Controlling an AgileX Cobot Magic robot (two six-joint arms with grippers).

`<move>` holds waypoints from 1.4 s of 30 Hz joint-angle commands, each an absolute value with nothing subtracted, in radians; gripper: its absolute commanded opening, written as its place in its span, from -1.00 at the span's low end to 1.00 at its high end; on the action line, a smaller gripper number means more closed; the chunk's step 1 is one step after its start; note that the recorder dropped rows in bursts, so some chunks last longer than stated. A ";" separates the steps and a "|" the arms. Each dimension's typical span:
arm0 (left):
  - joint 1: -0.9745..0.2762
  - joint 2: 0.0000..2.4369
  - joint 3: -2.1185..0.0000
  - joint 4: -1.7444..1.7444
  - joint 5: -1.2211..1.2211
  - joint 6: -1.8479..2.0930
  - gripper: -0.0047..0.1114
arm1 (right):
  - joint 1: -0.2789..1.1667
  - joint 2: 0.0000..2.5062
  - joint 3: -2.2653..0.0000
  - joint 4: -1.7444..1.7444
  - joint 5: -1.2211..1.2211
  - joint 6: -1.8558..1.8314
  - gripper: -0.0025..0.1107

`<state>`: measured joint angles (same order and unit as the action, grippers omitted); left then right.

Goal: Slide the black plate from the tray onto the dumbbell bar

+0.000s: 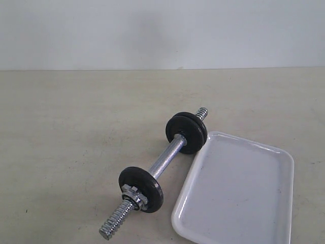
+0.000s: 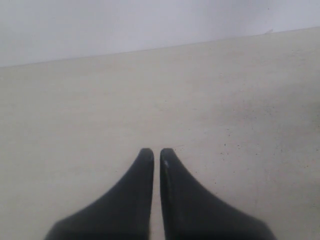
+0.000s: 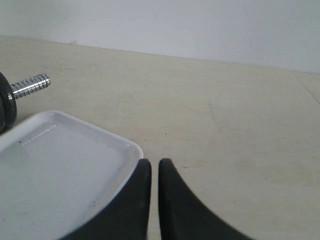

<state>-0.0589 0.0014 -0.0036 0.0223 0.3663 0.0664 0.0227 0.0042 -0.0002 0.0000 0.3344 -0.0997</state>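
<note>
Left of the tray (image 1: 238, 193), the bar (image 1: 167, 157) lay diagonally, carrying all three plates (image 1: 190, 133), none on the tray; the right gripper (image 3: 154, 167), closed and empty like the left gripper (image 2: 156, 155), sat nearer.

Chrome, dull black, gloss white, matt beige
Dumbbell bar (image 1: 167, 156) chrome-bright, knurled rough at mid-shaft, coarsely threaded at the ends; star nut (image 1: 133, 193) silvery metal; black plate (image 1: 150, 183) beside it dull, faintly grainy; tray (image 1: 244, 193) smooth, shiny white; table (image 1: 71, 127) pale, matt, finely speckled; left gripper (image 2: 156, 151) and right gripper (image 3: 154, 162) matt black, smooth
</note>
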 commanded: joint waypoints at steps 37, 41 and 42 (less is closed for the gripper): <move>0.007 0.000 0.000 0.018 0.341 0.058 -0.84 | 0.020 0.000 0.000 0.000 0.326 -0.101 -0.89; 0.007 0.000 0.000 0.018 0.341 0.058 -0.84 | 0.020 0.000 0.000 0.000 0.326 -0.101 -0.89; 0.007 0.000 0.000 0.018 0.341 0.058 -0.84 | 0.020 0.000 0.000 0.000 0.326 -0.101 -0.89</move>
<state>0.0040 0.0014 -0.0036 0.0223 0.3567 0.0664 0.0227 0.0042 -0.0002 0.0000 0.3344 -0.0997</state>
